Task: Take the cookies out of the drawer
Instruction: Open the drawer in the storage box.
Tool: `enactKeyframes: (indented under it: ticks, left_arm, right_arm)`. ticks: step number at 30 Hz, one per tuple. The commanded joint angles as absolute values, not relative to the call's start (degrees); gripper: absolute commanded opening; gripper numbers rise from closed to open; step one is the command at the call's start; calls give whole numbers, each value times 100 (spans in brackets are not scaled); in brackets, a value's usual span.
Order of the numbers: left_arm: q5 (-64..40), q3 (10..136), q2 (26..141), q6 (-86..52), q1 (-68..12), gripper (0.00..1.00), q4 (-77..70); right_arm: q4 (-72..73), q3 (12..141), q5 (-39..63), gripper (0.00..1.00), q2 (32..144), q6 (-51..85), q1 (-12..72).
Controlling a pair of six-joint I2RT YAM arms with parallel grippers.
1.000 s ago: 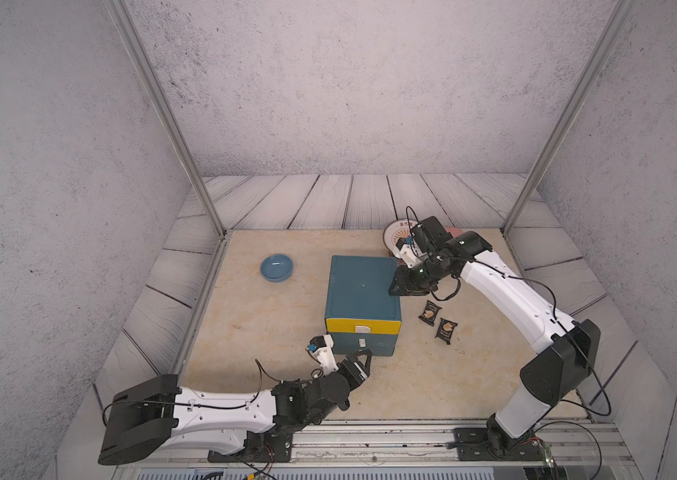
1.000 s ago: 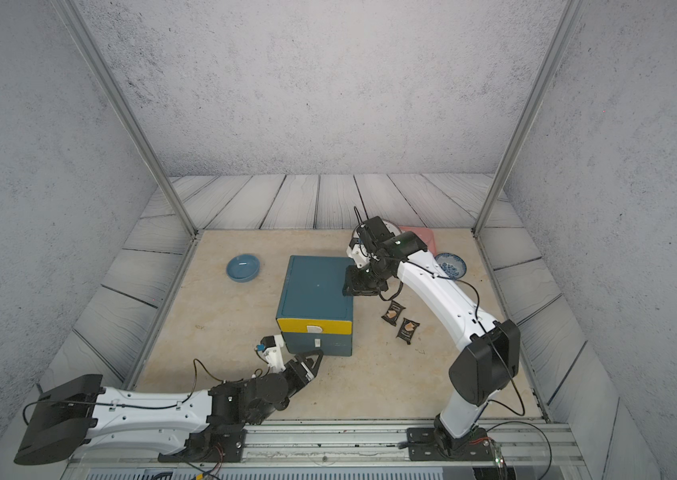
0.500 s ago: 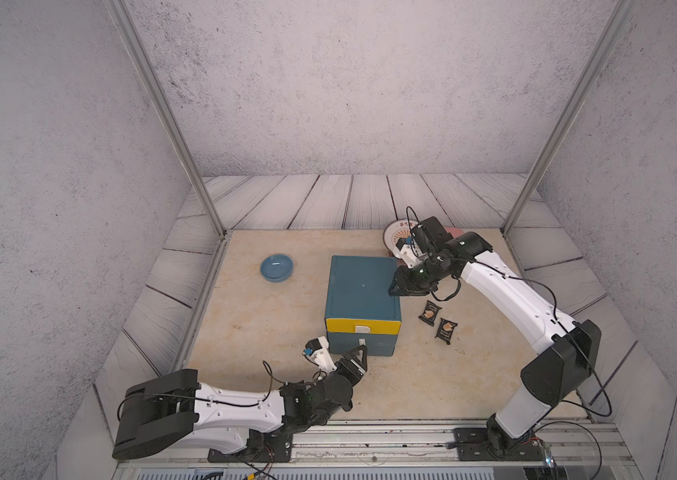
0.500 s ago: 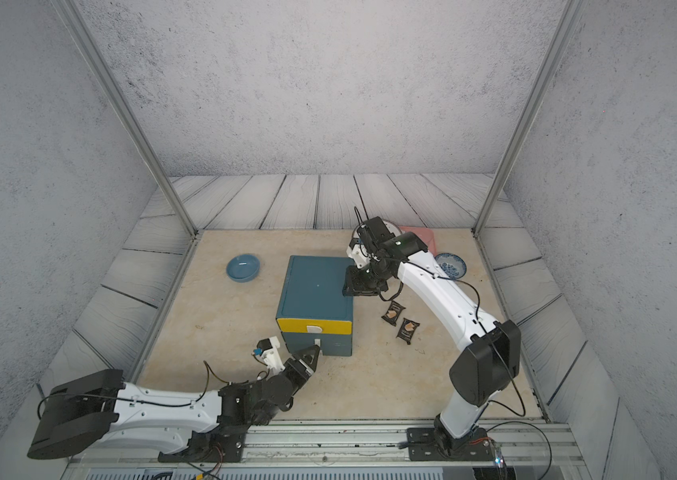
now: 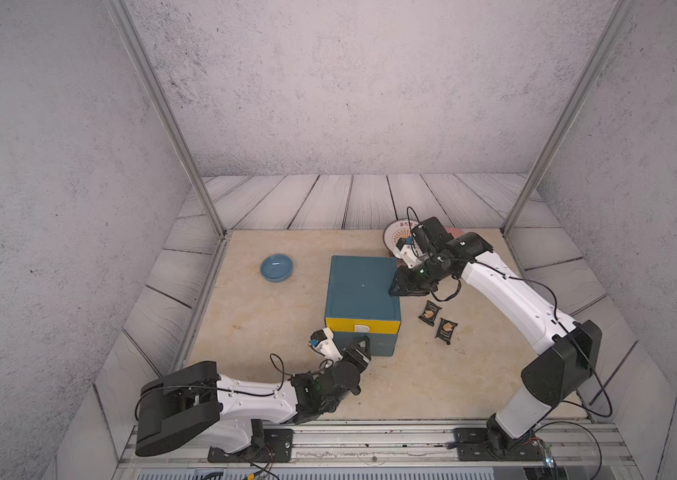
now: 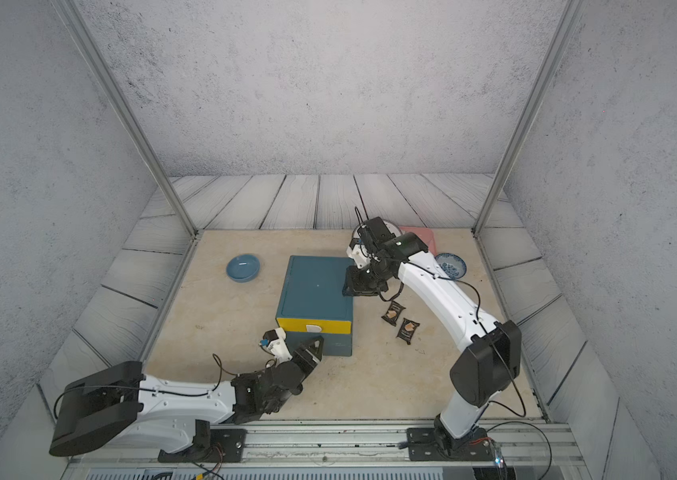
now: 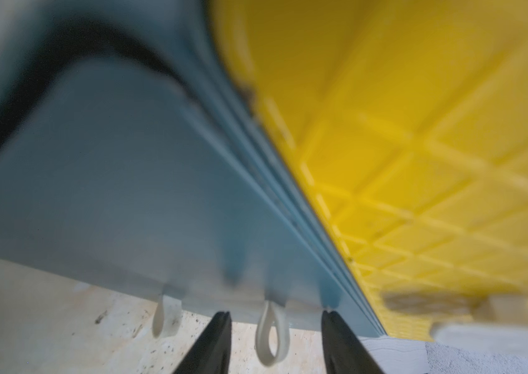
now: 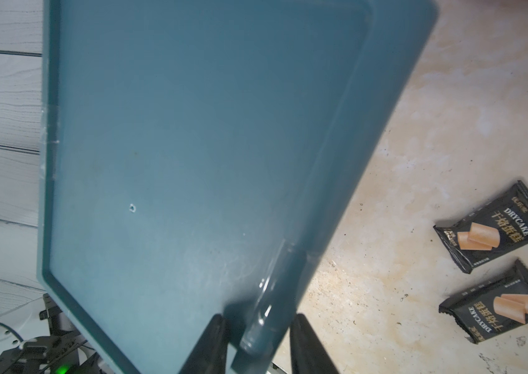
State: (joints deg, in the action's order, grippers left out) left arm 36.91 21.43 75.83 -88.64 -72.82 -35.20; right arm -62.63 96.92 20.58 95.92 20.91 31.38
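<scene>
Left gripper (image 7: 275, 319): spread; black fingers (image 7: 215, 336) on either side of a white loop handle (image 7: 270, 333), gaps showing on both sides, not pinching it.
Left gripper position: at the front face of the teal lower drawer (image 5: 382, 345), low over the table (image 5: 266, 316); seen in both top views (image 6: 316, 343).
Lower drawer: teal front panel blurred in the left wrist view (image 7: 110, 178); a second white loop (image 7: 165, 317) hanging just beside the first.
Yellow upper drawer (image 5: 363, 324): directly above the lower one; gridded yellow surface filling much of the left wrist view (image 7: 418, 162).
Right gripper (image 8: 256, 323): pinching the drawer cabinet (image 8: 191, 145) at its top right rim, one finger on the lid, one against the side wall; same hold visible in both top views (image 5: 397, 289) (image 6: 349, 286).
Cookies (image 5: 429, 312): two black packets with a tan biscuit picture, lying flat on the table to the right of the cabinet, near each other but apart; second packet (image 5: 446, 330) closer to the robot base; both clear in the right wrist view, lettered DRYCAKE.
Drawer interiors: hidden in every view.
Blue bowl (image 5: 277, 268): on the table, left of the cabinet, well apart from it.
Patterned bowl (image 6: 451, 265): behind the right arm, near the table's far right side.
</scene>
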Motion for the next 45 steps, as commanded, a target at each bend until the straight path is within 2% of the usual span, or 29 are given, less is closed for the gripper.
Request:
enactKeyframes:
  ticks: [1, 10, 15, 21, 28, 35, 45]
  left_arm:
    - [3578, 2243, 7716, -8824, -7238, 43, -3631]
    - [3571, 2127, 7390, -9010, -7095, 8, -3152]
    - [3445, 2185, 6992, -8977, -7093, 0, -2355]
    - [3029, 2078, 6532, -9136, -7183, 0, -1761]
    - [2953, 2325, 6317, -9409, -7811, 0, -1031]
    - [3420, 2258, 6340, -10091, -8700, 0, -717]
    - [4069, 2474, 6174, -10610, -9375, 0, 69]
  right_arm:
    - [-6805, 9273, 1878, 35, 10160, 1880, 3270]
    - [-6837, 9321, 1850, 34, 10178, 1839, 3270]
    - [-6830, 9343, 1835, 33, 10170, 1863, 3269]
    - [-6829, 9334, 1752, 32, 10187, 1945, 3265]
    - [-6838, 9343, 1696, 31, 10212, 2008, 3268]
    - [-6779, 9232, 1714, 31, 10179, 2015, 3270]
    - [-6715, 9144, 1750, 30, 10169, 2015, 3265]
